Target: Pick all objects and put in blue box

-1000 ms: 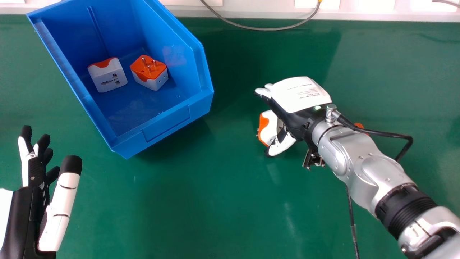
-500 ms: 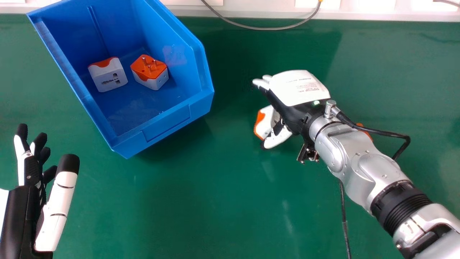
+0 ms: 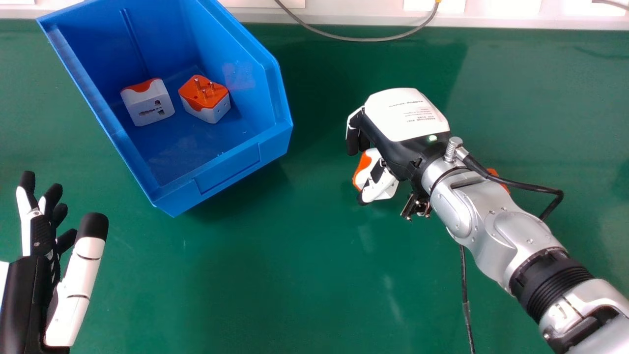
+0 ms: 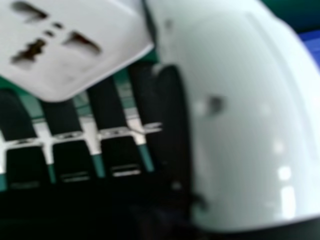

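So the adapter (image 3: 362,167) is right under the right hand's (image 3: 405,115) palm side, tucked between the thumb and the bent fingers. Looks like a grasp to me, though I can't tell how firm, or whether the thing's off the table (image 3: 304,275). Palm's down, and the hand's long axis slants from the wrist toward its left and forward. Blue box (image 3: 223,167) sits well off to that hand's left, so I'd lift first, then swing left over the near wall. Left hand (image 3: 81,275) is idle, spread wide. Something orange (image 3: 492,171) pokes out beside the right wrist, probably next up.
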